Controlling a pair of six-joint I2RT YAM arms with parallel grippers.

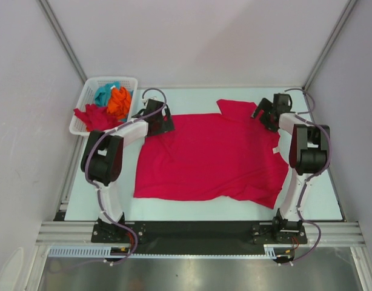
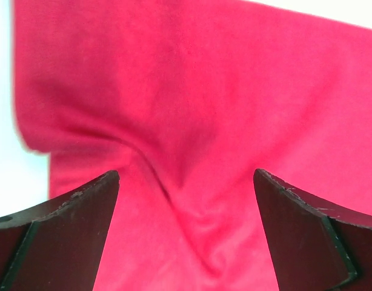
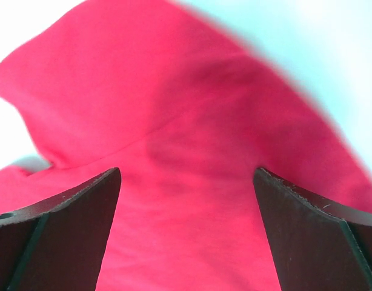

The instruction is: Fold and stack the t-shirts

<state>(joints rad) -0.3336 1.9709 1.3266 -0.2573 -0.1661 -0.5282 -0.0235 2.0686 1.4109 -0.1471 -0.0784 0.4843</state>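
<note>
Since the crimson t-shirt (image 1: 210,154) lies crosswise, the left gripper (image 2: 186,182) and right gripper (image 3: 186,179) hang spread above its far corners.

Left gripper (image 2: 186,173), right gripper (image 3: 186,170): both agape

crimson shirt (image 3: 192,182) edge blurred, heaped shirts (image 1: 108,104) partly hidden

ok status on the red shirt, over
Left gripper open, right gripper open, both over cloth. Red t-shirt spread out, unfolded. Nothing lying on it.
</note>
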